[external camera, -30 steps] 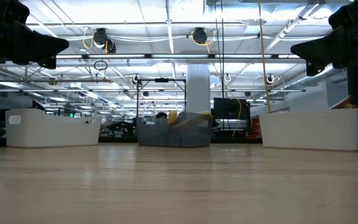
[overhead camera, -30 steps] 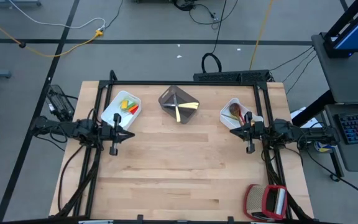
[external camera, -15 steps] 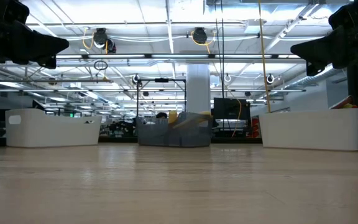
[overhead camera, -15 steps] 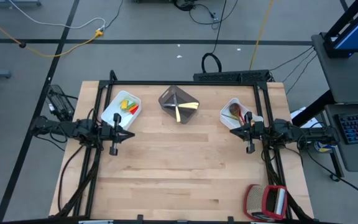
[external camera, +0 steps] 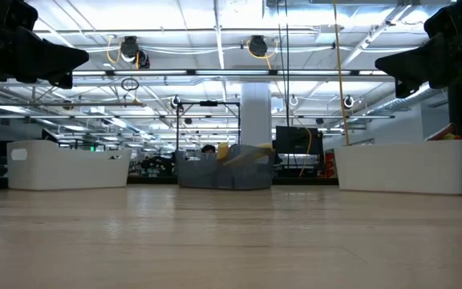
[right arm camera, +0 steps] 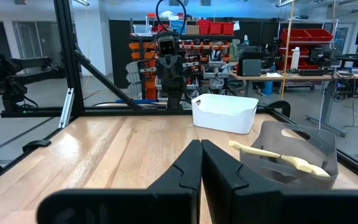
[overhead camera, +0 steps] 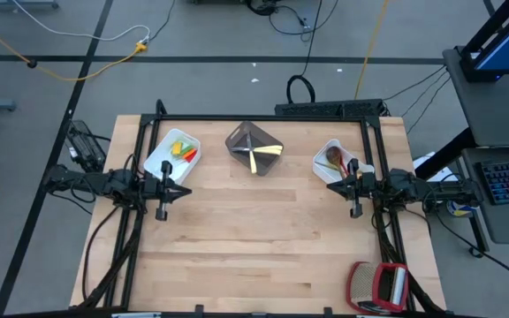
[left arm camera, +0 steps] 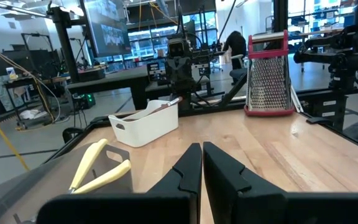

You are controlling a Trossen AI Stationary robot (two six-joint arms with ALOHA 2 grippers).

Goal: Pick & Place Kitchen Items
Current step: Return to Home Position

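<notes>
- Nearest me, at the near right corner of the light wooden counter [overhead camera: 254, 238], the bulky red-and-silver box grater [overhead camera: 378, 287] stands upright, well apart from everything else.
- The middle of the counter is bare wood.
- My left end effector [overhead camera: 182, 191] hangs above the counter at its left side and points across towards the right arm. In the left wrist view the two dark fingers sit pressed together with only a thin slit between them and nothing in the grip.
- My right end effector [overhead camera: 334, 184] mirrors it at the right side, pointing back towards the left arm. Its fingers are also closed together and grip nothing.
- Just beyond the left end effector is the left white rectangular bin [overhead camera: 159, 164], which holds a bunch of yellow, green and red-orange utensils [overhead camera: 183, 151].
- Just beyond the right end effector is the right white rectangular bin [overhead camera: 323, 170]. It holds a brown wooden spoon [overhead camera: 333, 158] plus other utensils too small to sort out.
- Between the two white bins, at the far centre, the grey rectangular bin [overhead camera: 241, 137] holds the pale-handled knives [overhead camera: 256, 157], which lie across its inside.
- All three bins stand in a row along the far edge, apart from one another.
</notes>
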